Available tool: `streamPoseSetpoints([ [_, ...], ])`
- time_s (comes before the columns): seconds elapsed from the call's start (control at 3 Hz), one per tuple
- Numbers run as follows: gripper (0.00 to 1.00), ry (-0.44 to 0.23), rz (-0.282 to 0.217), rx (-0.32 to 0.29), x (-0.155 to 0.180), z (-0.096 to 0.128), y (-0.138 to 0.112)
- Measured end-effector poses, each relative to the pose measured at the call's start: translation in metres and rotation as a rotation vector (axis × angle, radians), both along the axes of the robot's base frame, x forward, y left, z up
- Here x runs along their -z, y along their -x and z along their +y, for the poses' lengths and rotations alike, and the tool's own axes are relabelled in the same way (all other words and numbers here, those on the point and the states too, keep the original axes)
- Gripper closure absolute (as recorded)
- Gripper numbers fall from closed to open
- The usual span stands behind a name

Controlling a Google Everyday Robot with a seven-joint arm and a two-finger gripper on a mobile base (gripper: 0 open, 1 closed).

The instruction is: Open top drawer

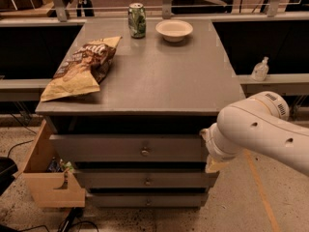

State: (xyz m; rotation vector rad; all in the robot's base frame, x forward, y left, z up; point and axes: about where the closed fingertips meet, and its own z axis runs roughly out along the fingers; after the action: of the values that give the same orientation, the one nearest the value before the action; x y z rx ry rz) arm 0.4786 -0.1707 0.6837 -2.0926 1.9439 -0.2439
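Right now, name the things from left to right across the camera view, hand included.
Chip bag → green can → white bowl → hand, low at the right end of the top drawer → small clear bottle.

The wide grey top drawer [111,148], round metal knob [145,152] centred, is pictured level, just left of the gripper [211,154].
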Motion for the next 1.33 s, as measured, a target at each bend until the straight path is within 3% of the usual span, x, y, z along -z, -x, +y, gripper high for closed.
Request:
streamPoseSetpoints([
  [0.33,0.64,0.001,-0.001,-0.001,-0.0005,0.0001,0.0004],
  [0.67,0.64,0.002,-0.001,-0.001,-0.0018,0.0002,0.0006],
  [1.33,0.16,0.002,-0.001,-0.001,-0.0055,0.0002,0.0006],
])
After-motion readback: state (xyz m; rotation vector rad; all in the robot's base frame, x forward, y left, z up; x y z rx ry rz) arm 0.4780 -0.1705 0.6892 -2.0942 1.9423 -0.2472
